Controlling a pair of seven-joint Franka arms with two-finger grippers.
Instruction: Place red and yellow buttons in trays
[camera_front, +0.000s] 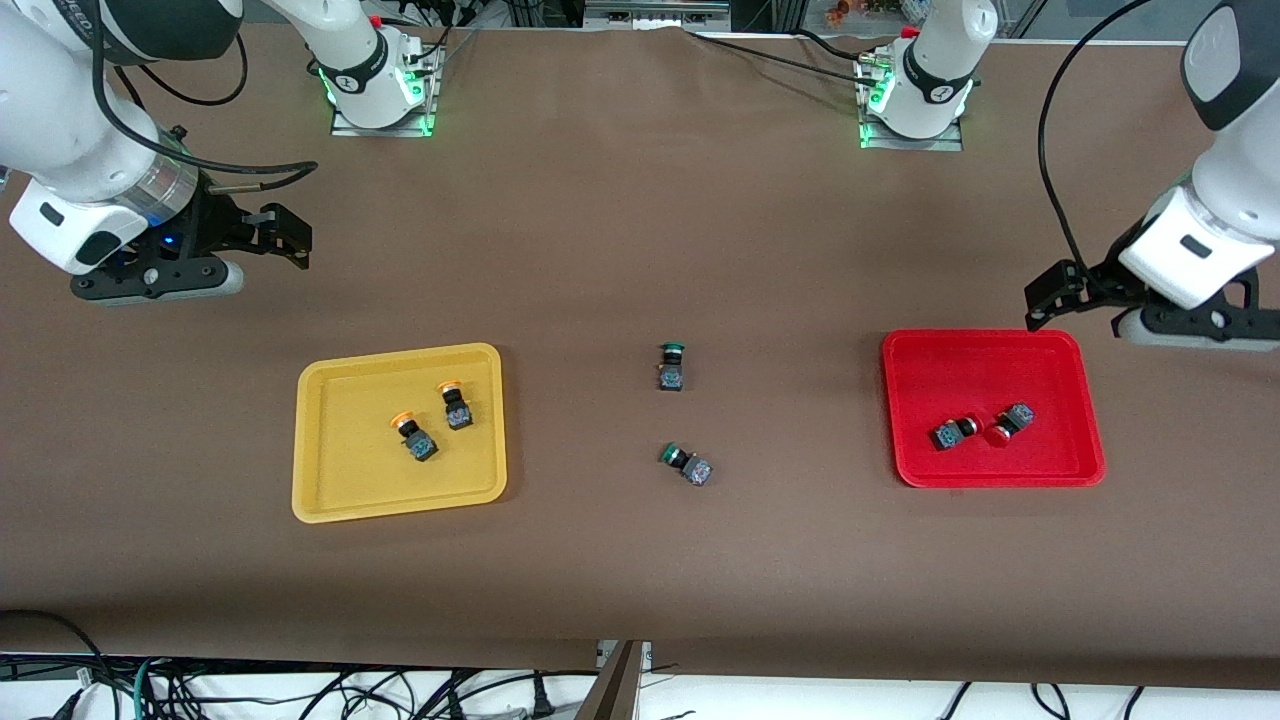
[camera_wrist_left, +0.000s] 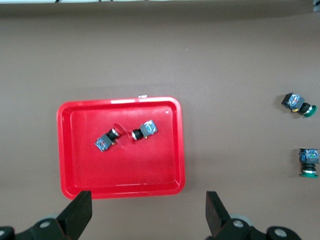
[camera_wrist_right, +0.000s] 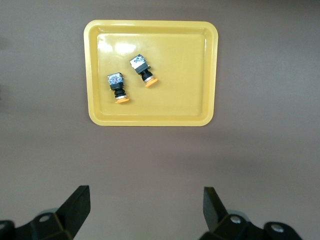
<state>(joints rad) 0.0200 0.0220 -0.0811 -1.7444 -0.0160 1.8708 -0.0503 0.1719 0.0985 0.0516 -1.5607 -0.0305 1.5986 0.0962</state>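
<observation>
left end effector (camera_front: 1040, 300) raised, splayed; right end effector (camera_front: 285, 240) likewise

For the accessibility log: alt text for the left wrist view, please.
Two red-capped buttons lie cap to cap in a red tray on the brown table, below the left gripper with open fingers. Two green-capped buttons lie on the table outside it.

Mid-table: two green-cap switches (camera_front: 672, 365) (camera_front: 687, 466) are the only obstacles btwn yellow tray (camera_front: 400, 510) & red tray (camera_front: 1000, 478).
</observation>
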